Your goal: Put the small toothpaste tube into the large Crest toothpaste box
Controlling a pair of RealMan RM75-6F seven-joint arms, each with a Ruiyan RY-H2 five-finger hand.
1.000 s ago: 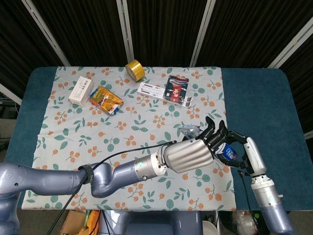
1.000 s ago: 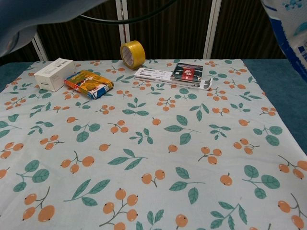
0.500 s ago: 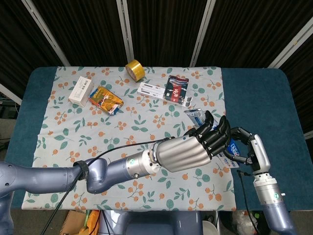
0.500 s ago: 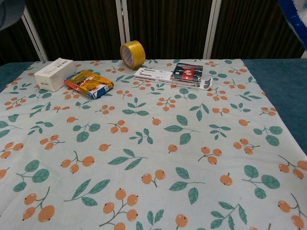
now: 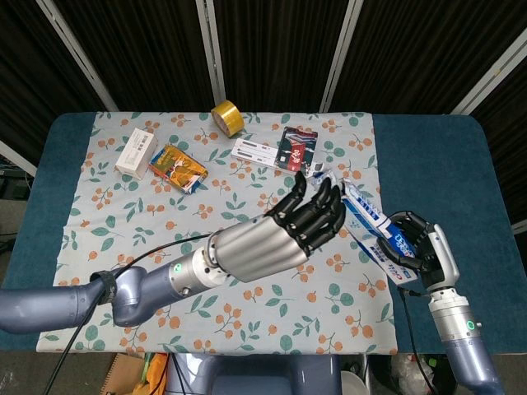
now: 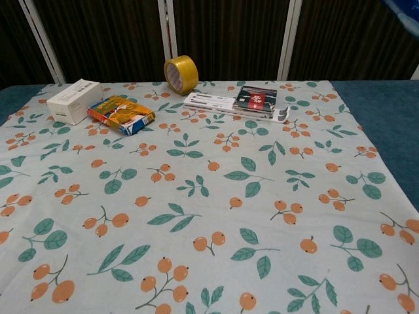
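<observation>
The large Crest box (image 5: 372, 225), blue and white, hangs slanted over the cloth's right edge. My right hand (image 5: 420, 249) grips its lower end. Its upper end points up-left, partly behind the fingertips (image 5: 323, 196) of my left hand (image 5: 288, 234). That hand is in the middle of the head view, fingers bent, with nothing in it. The small toothpaste tube shows in neither view. The chest view shows only a blue sliver of the box (image 6: 404, 8) in its top right corner, and neither hand.
At the back of the floral cloth (image 5: 107, 222) lie a yellow tape roll (image 5: 226, 118), a white carton (image 5: 136, 151), an orange packet (image 5: 177, 168) and a flat white and red-black pack (image 5: 280, 152). Bare blue table (image 5: 436, 164) lies to the right.
My left hand has drawn back to the left from the box's upper end and kept its fingers about as open as before. The box now shows at full length in my right hand.
</observation>
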